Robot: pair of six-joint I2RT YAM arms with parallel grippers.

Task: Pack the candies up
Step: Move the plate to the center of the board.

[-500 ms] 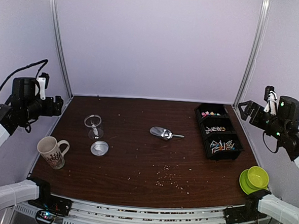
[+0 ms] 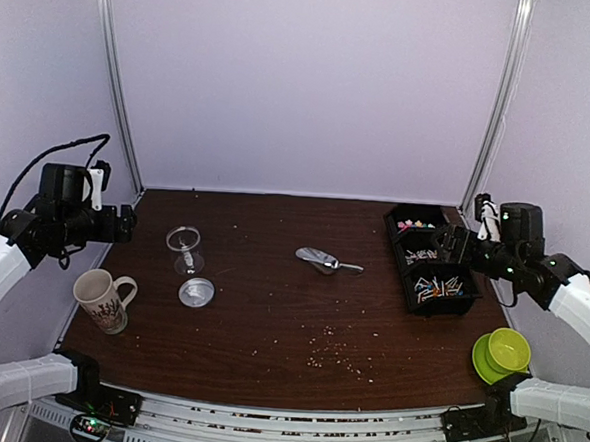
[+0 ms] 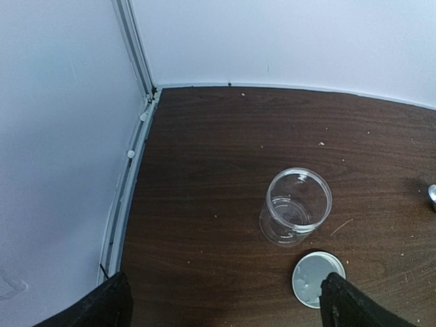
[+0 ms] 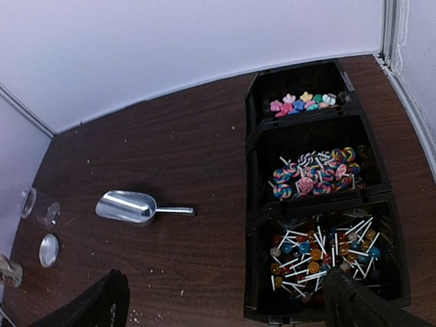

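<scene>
Bench inspected. The landmark is the black three-compartment bin at the bench's right side.

- All candies lie inside the bin. Pastel shaped pieces are in the far compartment, swirl lollipops in the middle and round stick lollipops in the nearest.
- Right claw hangs over the bin's near end with jaws wide, gripping nothing. One finger overlaps the nearest compartment in the wrist view.
- Left claw is well left of the bin, jaws wide and empty, raised above the jar.
- A metal scoop lies just left of the bin, handle pointing towards it.
- A clear jar stands upright far left of the bin, with its lid flat beside it.
- A mug is farther left still; its print is too small to read.
- Green bowls are stacked nearside of the bin.
- Pale crumbs are scattered nearside-left of the bin.
</scene>
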